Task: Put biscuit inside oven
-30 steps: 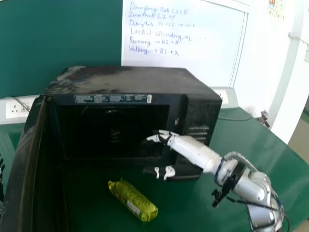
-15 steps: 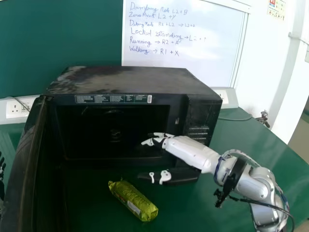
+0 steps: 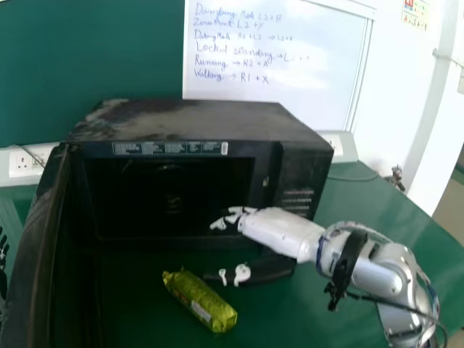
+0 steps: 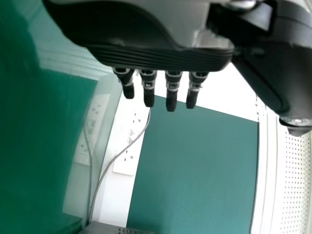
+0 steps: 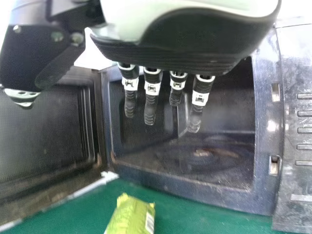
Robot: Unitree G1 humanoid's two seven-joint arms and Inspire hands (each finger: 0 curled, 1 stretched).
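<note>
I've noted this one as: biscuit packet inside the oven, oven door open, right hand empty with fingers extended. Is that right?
Not quite: the head view shows the biscuit packet lying on the green table in front of the oven, not inside it. The oven door is open, and the right hand is empty with fingers extended.

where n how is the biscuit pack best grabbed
Probably across the middle of the biscuit pack, the right hand coming down from above and the robot's right, thumb and fingers on opposite long sides. It is long and narrow, lying slantwise on the table, and the open oven door stands to its left.
</note>
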